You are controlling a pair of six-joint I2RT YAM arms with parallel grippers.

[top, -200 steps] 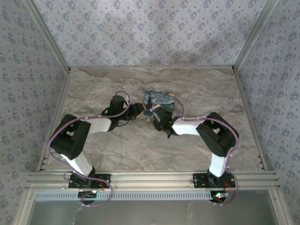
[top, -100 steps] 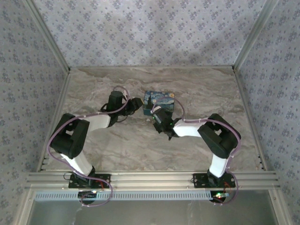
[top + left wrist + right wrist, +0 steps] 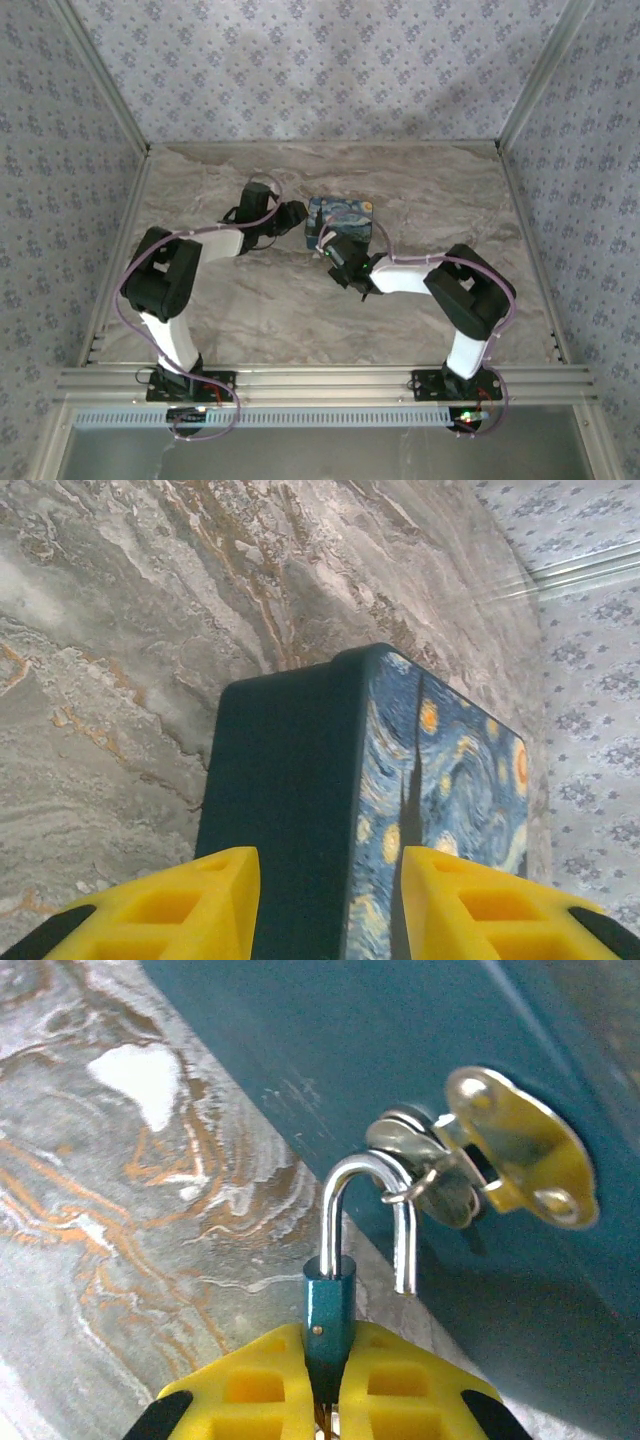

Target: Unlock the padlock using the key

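Showing the right tool newly clamped on the padlock; the left tool, part-open, now reaches the box.

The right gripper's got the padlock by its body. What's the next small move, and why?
Probably shift the padlock so the free leg of the shackle slides out of the hasp. The right gripper is shut on the lock body, and the shackle looks open: one leg sits in the body, the other hangs free but is hooked through the hasp on the box.
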